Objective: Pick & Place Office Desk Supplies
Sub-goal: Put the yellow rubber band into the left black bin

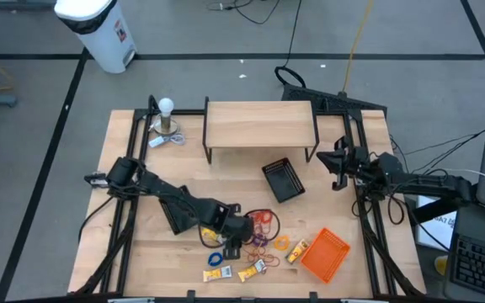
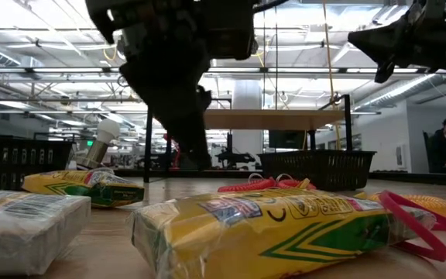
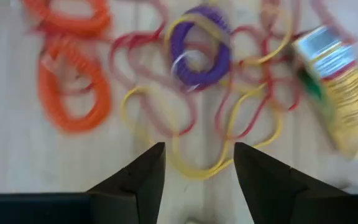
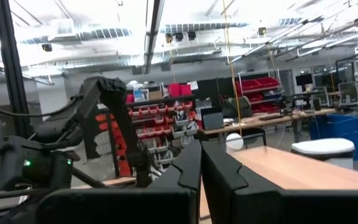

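The left hand (image 3: 196,167) hangs over the loops (image 1: 262,225) at the bench's (image 1: 141,261) front, fingers apart, a yellow loop (image 3: 194,134) lying straight ahead between them. The right hand (image 1: 340,168), closed, waits far off.

thin rubber-band loops (image 1: 262,221): red, orange, yellow and purple, tangled flat near the bench's front
small blue loop (image 1: 215,258): apart, beside the packets
yellow-and-white rectangular packets (image 1: 218,273): flat, front edge

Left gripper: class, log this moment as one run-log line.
left gripper open over rubber bands | holding nothing | right gripper shut, parked at table edge
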Available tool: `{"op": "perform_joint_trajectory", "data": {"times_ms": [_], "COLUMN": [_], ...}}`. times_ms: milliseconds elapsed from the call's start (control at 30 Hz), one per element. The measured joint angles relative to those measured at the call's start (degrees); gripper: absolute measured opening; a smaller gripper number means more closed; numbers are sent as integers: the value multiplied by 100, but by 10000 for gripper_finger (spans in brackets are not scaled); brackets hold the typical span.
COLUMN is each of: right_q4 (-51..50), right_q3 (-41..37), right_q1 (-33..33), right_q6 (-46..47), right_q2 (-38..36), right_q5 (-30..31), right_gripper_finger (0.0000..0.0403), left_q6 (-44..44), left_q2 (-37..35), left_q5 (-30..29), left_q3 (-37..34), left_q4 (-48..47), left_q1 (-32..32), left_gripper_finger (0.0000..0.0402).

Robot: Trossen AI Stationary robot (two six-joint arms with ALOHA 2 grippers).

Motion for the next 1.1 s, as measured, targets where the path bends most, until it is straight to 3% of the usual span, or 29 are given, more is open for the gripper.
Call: {"op": "perform_joint_trajectory", "data": {"times_ms": [333,833,967,1100], "right_q4": [58,-5,9,8], "right_q3": [1,1,1,1], "right_q1": [0,0,0,0], "right_q6": [38,103,186,186], "right_q2": [30,116,116,116], "right_q5": [-1,-18,-20,-21], "right_gripper_finger": [4,4,4,4], "left_q6": [-399,-536,-565,-546], "left_q2": [123,547,557,564], "left_q5": [-314,-329,-333,-245], "left_q3": [-22,-3,-9,-17], "left_q4": [-82,47,19,-19], "left_q1": [-2,-9,42,141], "left_gripper_finger": [148,178,127,36]}}
